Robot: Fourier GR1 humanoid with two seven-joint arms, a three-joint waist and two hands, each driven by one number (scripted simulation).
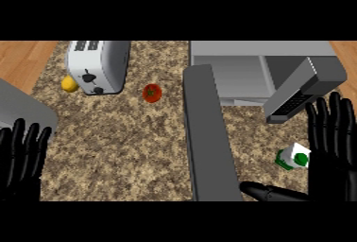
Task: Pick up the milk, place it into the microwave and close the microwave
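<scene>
Right hand [333, 142] is spread wide at 4 o'clock in the head view, fingers straight and pointing to 12, thumb stretched out low toward 9, holding nothing. Milk carton [293, 158] sits on the counter [118, 142] just beside the palm, on its 9 o'clock side, above the thumb, so it lies inside the open span between thumb and fingers; touching or not, can't tell. Carton looks tilted, green cap facing up, long axis hard to call. Right hand is clearly nearer; left hand [22, 158] rests open at 8 o'clock, well apart. Microwave [261, 71] is at 11 to 12 o'clock from the carton, door [209, 137] swung open toward 6, cavity looks bare inside. Judgement: next move is closing fingers round the carton, then lifting toward 12 into the cavity. Toaster [97, 66], lemon [69, 84] and tomato [152, 93] sit at 10 to 11 o'clock, out of the way.
</scene>
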